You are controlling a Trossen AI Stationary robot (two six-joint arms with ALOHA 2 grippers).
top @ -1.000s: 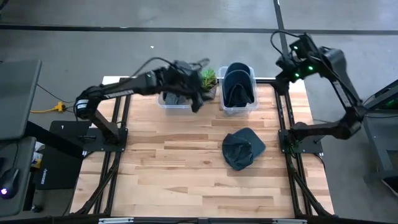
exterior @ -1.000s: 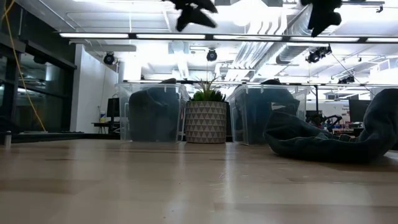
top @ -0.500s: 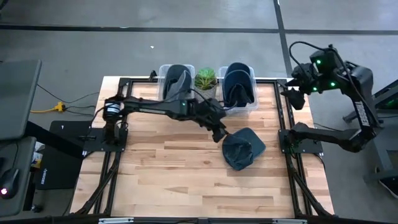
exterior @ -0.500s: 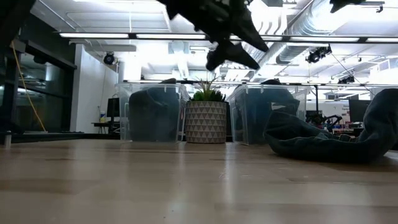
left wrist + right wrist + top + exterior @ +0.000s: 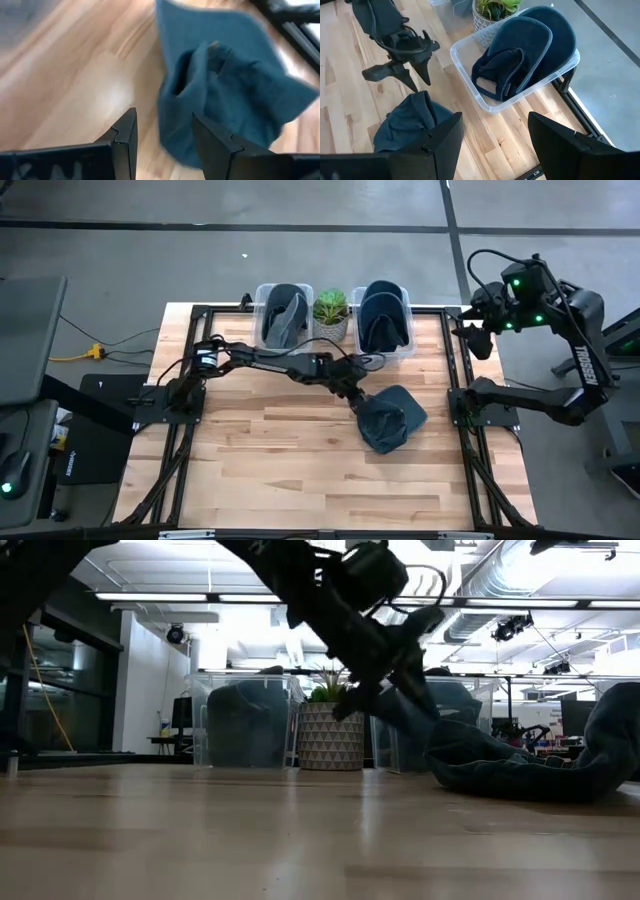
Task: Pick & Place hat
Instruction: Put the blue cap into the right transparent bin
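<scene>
A crumpled dark teal hat (image 5: 392, 418) lies on the wooden table right of centre; it also shows in the left wrist view (image 5: 230, 90), the right wrist view (image 5: 412, 122) and the low view (image 5: 520, 765). My left gripper (image 5: 358, 398) is open and slants down just short of the hat's far-left edge. Its fingers (image 5: 131, 135) straddle that edge without clear contact. In the low view my left gripper (image 5: 390, 700) hangs above the table beside the hat. My right gripper (image 5: 495, 150) is open and held high over the table's far-right corner.
Two clear bins stand at the far edge. The left bin (image 5: 283, 320) holds a dark hat and the right bin (image 5: 383, 320) holds dark blue hats (image 5: 520, 55). A potted plant (image 5: 331, 308) sits between them. Bare wood (image 5: 280, 460) spreads toward the near edge.
My left gripper has swung from above the left bin toward the table's right and near side. It has come down and rolled until it reached the hat's edge. My right gripper has drawn back toward the right. The hat has stayed put.
</scene>
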